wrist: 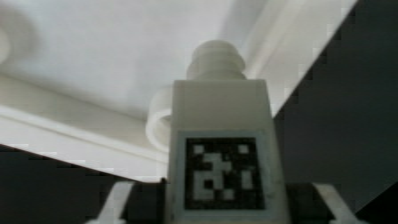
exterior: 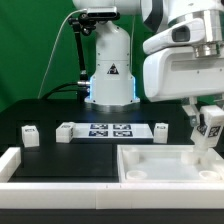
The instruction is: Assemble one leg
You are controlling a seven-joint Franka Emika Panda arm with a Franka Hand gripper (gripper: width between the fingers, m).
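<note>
Our claw is clenching the leg, which we are holding upright, peg end down, over the tray near its far corner on the exterior view's right; we judge the coming move is down and to the left.

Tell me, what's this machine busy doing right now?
The robot arm's gripper is clamped on a small white leg, holding it upright, peg end down, over the big white tray. Whether it touches the tray is unclear. Other small white blocks lie on the black table beside the marker board.
</note>
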